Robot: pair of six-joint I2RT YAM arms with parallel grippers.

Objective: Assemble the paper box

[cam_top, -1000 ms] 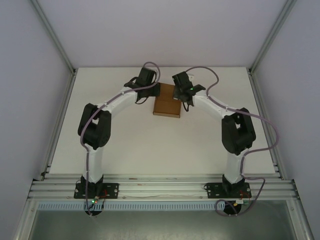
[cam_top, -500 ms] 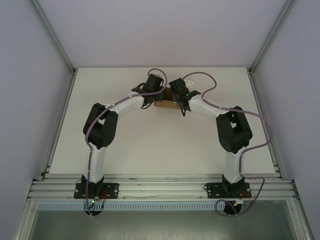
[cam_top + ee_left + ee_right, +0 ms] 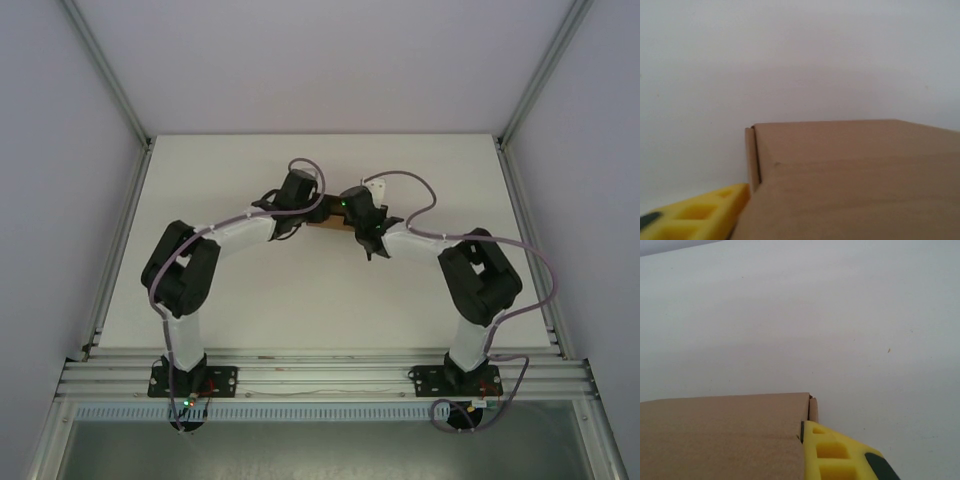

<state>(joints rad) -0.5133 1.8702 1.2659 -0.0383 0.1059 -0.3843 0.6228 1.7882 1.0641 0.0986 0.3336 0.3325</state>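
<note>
On table, paper box between arms

The paper box is plain, unprinted brown cardboard. Beside it, the finger of the left gripper and the finger of the right gripper are bright yellow with black pads. Beyond both grippers the tabletop is plain white, and behind them the arms are white with black joints and lilac-grey cables.

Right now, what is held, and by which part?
The right gripper seems to pinch the box by a side wall near its corner; for the left gripper it cannot be told.
</note>
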